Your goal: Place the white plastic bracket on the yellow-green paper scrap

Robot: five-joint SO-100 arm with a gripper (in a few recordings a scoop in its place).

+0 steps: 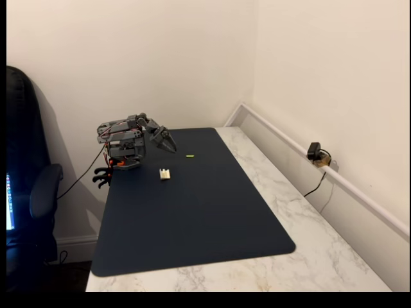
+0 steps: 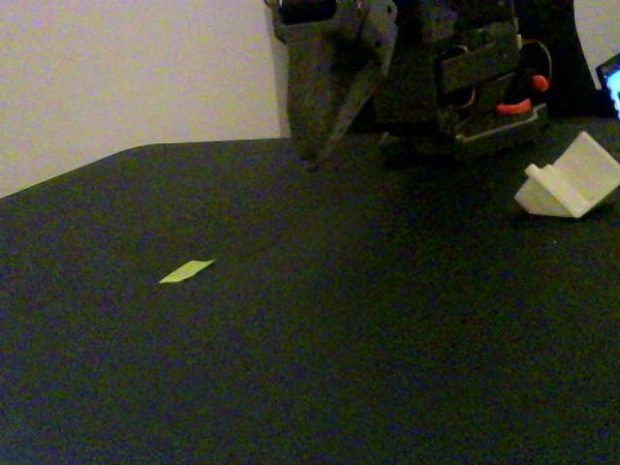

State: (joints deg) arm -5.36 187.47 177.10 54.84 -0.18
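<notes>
So, a reading of the scene as it stands.

Arm: it sits folded at the back-left edge of the dark mat in a fixed view, with the gripper pointing out over the mat, raised above it and holding nothing.

Gripper state: in a fixed view the fingers come down to 1 narrow point with no gap that I can make out, so they look pressed together — though the angle and the blur leave some doubt.

White plastic bracket: the white plastic bracket lies on the mat near the gripper, a little toward the camera; it lies apart from the fingers, untouched. The closer fixed view shows it as a small angled block resting on 1 face, just in front of the arm's base.

Yellow-green paper scrap: the yellow-green paper scrap lies flat on the mat, to the right of the gripper and apart from the bracket; in the close view it is a thin sliver lying on its own.

Why so placed: bracket and scrap both lie close to the arm — probably within easy reach.

Progress: by my judgement the task is at its start; the pick is not yet made.

Next move: likely spread the fingers and lower onto the bracket.

Risk: the bracket is small beside the fingers, and the light scrap could shift.
</notes>
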